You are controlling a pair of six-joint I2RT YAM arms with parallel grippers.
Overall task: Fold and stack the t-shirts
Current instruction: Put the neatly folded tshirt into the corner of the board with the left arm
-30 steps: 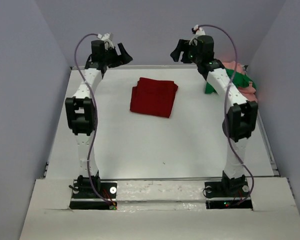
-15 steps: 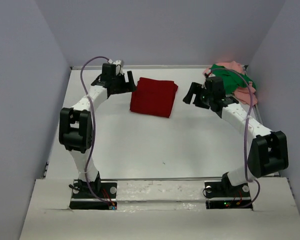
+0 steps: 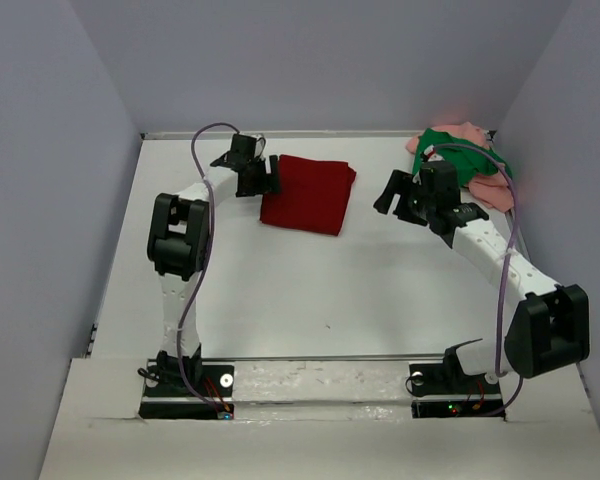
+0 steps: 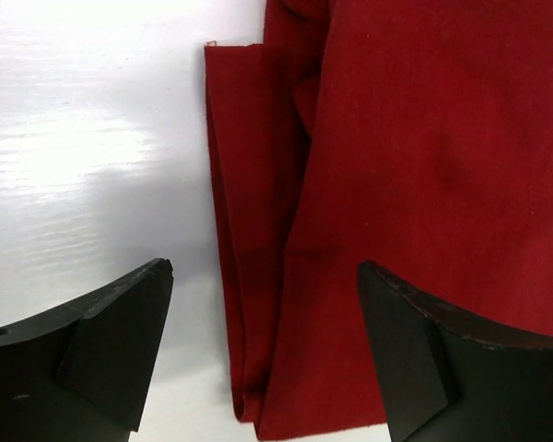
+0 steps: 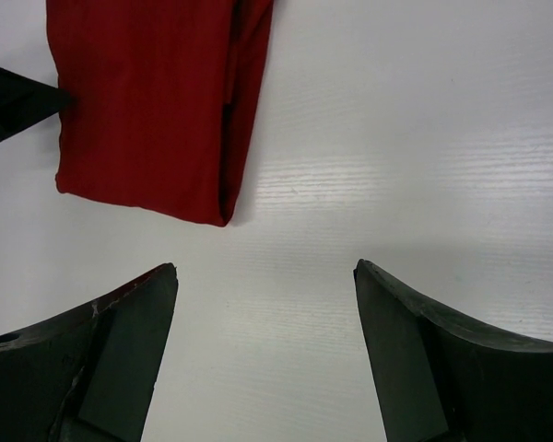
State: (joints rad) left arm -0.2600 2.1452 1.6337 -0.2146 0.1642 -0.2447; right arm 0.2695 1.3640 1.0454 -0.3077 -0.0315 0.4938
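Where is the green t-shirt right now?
In the top view, the green t-shirt lies crumpled with the salmon pink t-shirt at the table's far right corner, just beyond the right gripper.

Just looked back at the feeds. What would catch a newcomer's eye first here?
The folded red shirt lies toward the far side of the table, with the left gripper open astride its left edge. Next, the green shirt and pink shirt sit crumpled in a heap at the far right corner. The right gripper hangs open over bare table between the two.
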